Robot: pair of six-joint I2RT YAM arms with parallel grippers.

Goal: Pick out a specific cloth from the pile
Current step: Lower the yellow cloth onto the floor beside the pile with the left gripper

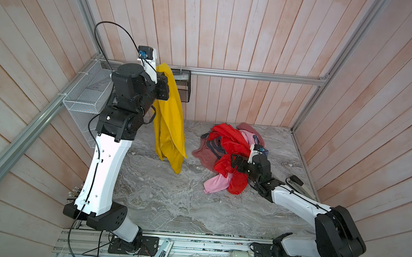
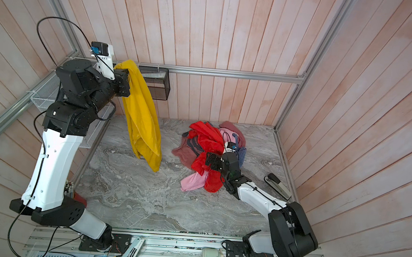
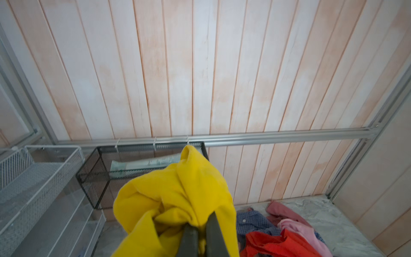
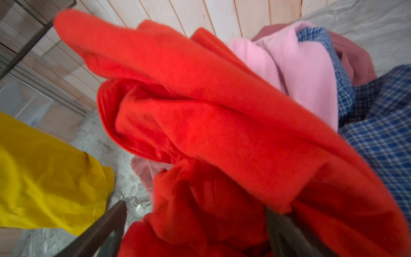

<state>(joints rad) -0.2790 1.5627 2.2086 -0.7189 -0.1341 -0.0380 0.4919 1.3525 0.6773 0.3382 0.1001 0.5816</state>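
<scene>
My left gripper (image 3: 200, 222) is clenched on a bunched fold of the cloth (image 3: 178, 189). The mustard fabric swells up over the tips and spills away below them, so the thing I was sent for is in my grasp, held high near the back left corner. From that pinch it hangs nearly straight down in one long drape, long axis vertical. Its lowest corner comes down close to the table (image 1: 168, 202), and I cannot tell whether it touches. A strip of bare marble lies between the drape and the pile (image 1: 228, 151), which sits to my right of it, so the two look well apart. My right gripper (image 4: 195, 207) is down at the near edge of that heap with its jaws spread wide. The red cloth (image 4: 200, 111) lies between them and over one finger, draped rather than pinched as far as I can judge. Behind the red I see the pink cloth (image 4: 289, 66), then the blue checked shirt (image 4: 378, 133), and a maroon garment (image 1: 205, 154) spreads out underneath in a top view. The left arm alone carries the cloth and the right is nearer the heap. I judge the next move depends on keeping that hanging tail away from the pile, so I should go leftward or lower it where it is. Farther off, just behind my left jaws, a black mesh basket (image 3: 102, 178) and a white wire basket (image 3: 33, 173) hang on the rail against the plank wall.
</scene>
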